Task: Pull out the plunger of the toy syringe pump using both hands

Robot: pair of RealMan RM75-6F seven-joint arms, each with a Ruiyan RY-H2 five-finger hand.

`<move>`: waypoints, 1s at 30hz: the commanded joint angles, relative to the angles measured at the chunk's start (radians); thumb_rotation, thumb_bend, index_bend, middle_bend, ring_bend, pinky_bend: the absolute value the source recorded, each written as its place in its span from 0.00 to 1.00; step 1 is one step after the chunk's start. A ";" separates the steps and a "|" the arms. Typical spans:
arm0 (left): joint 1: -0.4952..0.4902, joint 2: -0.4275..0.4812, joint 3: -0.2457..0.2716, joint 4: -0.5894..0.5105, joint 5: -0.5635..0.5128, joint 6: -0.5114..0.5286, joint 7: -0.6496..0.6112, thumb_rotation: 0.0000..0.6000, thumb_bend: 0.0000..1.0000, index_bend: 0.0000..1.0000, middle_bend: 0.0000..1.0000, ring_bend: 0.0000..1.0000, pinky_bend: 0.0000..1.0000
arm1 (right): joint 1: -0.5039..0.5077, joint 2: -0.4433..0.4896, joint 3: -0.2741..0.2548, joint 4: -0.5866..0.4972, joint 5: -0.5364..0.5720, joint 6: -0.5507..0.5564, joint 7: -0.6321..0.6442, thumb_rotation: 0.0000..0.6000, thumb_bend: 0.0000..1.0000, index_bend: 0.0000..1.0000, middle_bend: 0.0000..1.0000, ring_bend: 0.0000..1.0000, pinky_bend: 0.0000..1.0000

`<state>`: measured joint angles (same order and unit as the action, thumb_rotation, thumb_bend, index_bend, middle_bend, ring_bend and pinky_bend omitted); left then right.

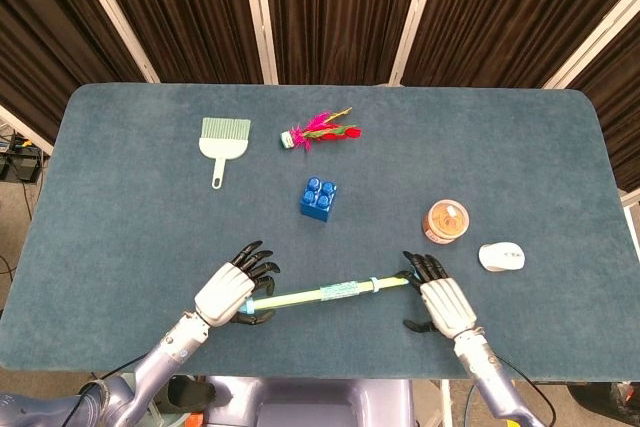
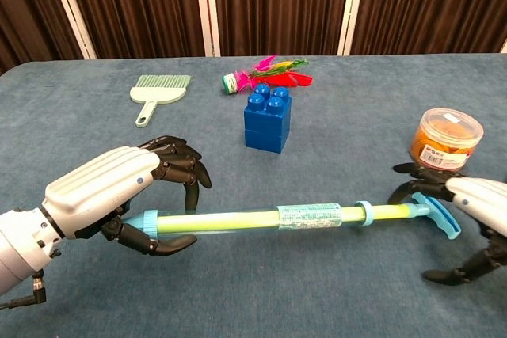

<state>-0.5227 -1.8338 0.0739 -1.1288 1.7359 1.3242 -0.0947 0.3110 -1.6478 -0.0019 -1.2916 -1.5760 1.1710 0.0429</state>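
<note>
The toy syringe pump (image 2: 238,221) lies near the front table edge: a yellow-green barrel with a blue cap at its left end and a blue T-handle (image 2: 438,218) on the plunger at its right. My left hand (image 2: 107,191) wraps the barrel's capped end, fingers arched over it and thumb under it. My right hand (image 2: 479,205) hovers over the T-handle, fingers spread above it and thumb apart below, not closed. In the head view the syringe pump (image 1: 325,294) runs between the left hand (image 1: 232,292) and the right hand (image 1: 440,304), whose fingers cover the handle.
A blue block (image 1: 319,197) stands behind the syringe. An orange-filled jar (image 1: 446,220) and a white mouse (image 1: 501,256) sit just behind and right of the right hand. A green brush (image 1: 224,139) and a pink feather shuttlecock (image 1: 320,132) lie further back.
</note>
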 commanded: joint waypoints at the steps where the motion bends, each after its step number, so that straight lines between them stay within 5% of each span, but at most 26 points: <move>1: -0.001 -0.001 -0.001 0.003 -0.002 -0.003 -0.004 1.00 0.43 0.70 0.29 0.13 0.06 | 0.014 -0.020 0.005 0.011 0.002 -0.011 -0.003 1.00 0.19 0.26 0.00 0.00 0.00; 9: -0.008 -0.006 -0.008 0.016 -0.007 -0.013 -0.012 1.00 0.43 0.71 0.29 0.13 0.06 | 0.033 -0.054 0.002 0.025 0.023 -0.045 -0.020 1.00 0.21 0.33 0.00 0.00 0.00; 20: -0.005 0.007 -0.005 0.009 0.006 0.017 -0.032 1.00 0.43 0.71 0.30 0.13 0.06 | 0.038 -0.085 0.022 0.095 0.033 -0.004 -0.061 1.00 0.42 0.79 0.15 0.00 0.00; 30: 0.011 0.043 0.011 -0.039 0.042 0.077 -0.033 1.00 0.43 0.71 0.31 0.14 0.06 | 0.029 -0.043 0.034 0.103 0.060 0.014 -0.044 1.00 0.46 0.84 0.19 0.00 0.00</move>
<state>-0.5131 -1.7948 0.0835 -1.1637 1.7744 1.3974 -0.1301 0.3407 -1.6932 0.0321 -1.1883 -1.5176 1.1840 -0.0026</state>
